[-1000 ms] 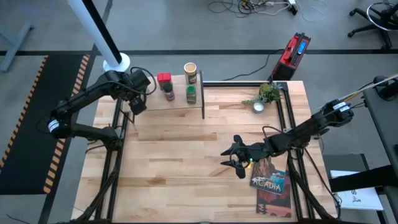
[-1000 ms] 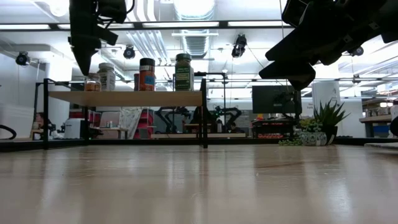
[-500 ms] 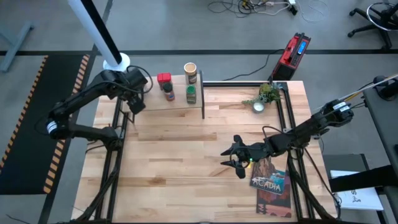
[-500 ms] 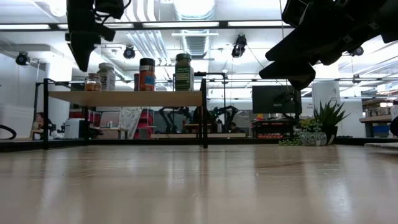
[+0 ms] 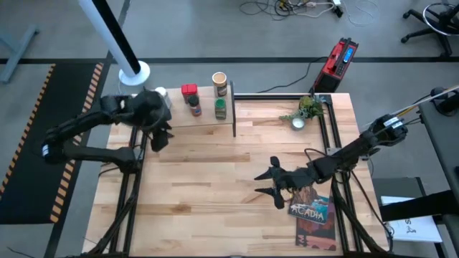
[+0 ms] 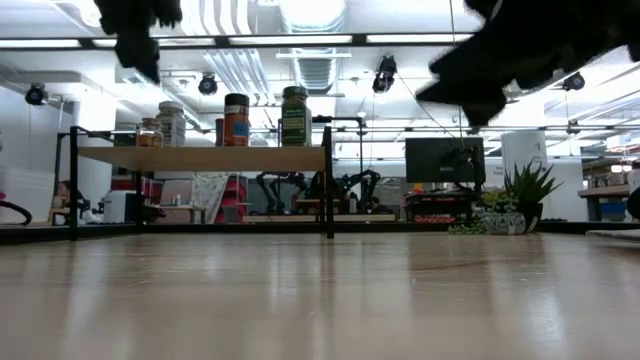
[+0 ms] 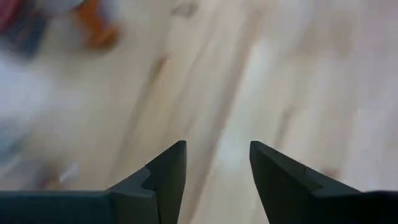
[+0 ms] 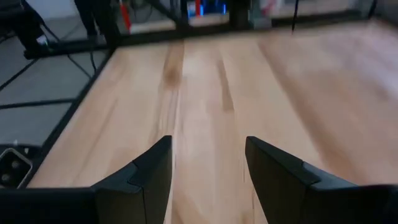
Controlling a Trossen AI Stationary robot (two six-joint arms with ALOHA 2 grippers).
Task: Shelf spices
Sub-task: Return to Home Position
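Counting six spices up on the small raised shelf (image 5: pixel 204 125) with the light wood top and thin black legs, back left on the big wooden tabletop (image 5: pixel 215 165): small clear jar and white-capped clear jar (image 5: pixel 161 92) at the left end, red square tin (image 5: pixel 188 89), dark-capped brown jar (image 5: pixel 194 109) just in front of the tin, then green-lidded jar (image 5: pixel 220 108) and tan cylindrical canister (image 5: pixel 219 80) towards the right end. All upright, going by the top-down and table-level views, and none down on the tabletop. So pretty much done with the shelving part, only the arms to park. Left gripper (image 5: pixel 161 137) hanging over the near left corner of the shelf, well above it judging by the low view, fingers (image 7: pixel 166 180) spread apart with nothing between them. Right gripper (image 5: pixel 269 183) out over the middle-right of the tabletop, near the "Acadia" book (image 5: pixel 313 209), likewise spread wide and carrying nothing. Small green plant in a white pot (image 5: pixel 304 110) off at the back right, well apart from the shelf and no part of the job. Guessing nothing left but backing both arms off to rest without clipping a jar, mostly a worry on the left side with the white-capped jar so close by
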